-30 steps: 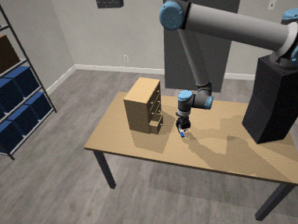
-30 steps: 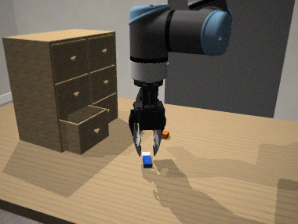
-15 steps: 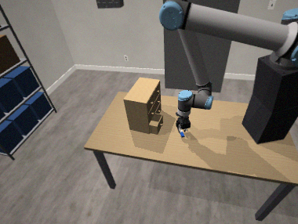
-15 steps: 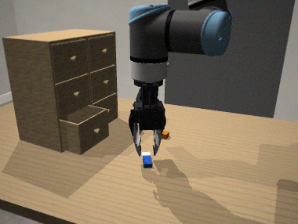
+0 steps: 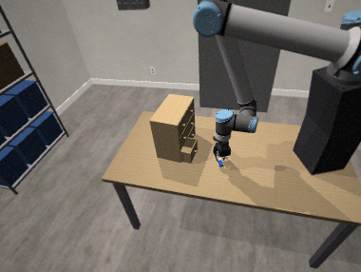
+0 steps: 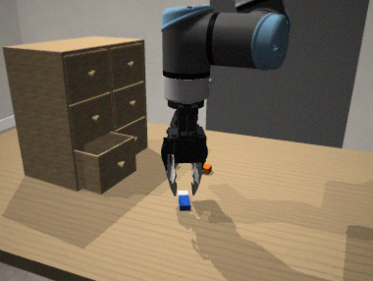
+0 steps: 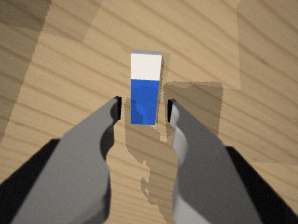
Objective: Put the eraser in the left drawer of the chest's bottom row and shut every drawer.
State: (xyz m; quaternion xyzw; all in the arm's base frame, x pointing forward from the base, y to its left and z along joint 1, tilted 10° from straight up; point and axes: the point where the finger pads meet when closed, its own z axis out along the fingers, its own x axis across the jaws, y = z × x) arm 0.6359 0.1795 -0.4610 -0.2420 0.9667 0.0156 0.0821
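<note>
The eraser [image 6: 184, 201], blue with a white end, lies flat on the table right of the chest; it also shows in the top view [image 5: 221, 162]. In the wrist view the eraser [image 7: 145, 92] lies lengthwise between and just beyond my fingertips. My gripper [image 6: 184, 189] points straight down just above it, partly open, with nothing between the fingers. The wooden chest [image 6: 79, 105] stands upright on the table's left part. Its bottom-row left drawer [image 6: 105, 162] is pulled out and open; the other drawers are shut.
A small orange block [image 6: 207, 168] lies on the table just behind my gripper. The robot's black pedestal [image 5: 332, 119] stands at the table's right end. A shelf rack with blue bins [image 5: 24, 119] stands on the floor at far left.
</note>
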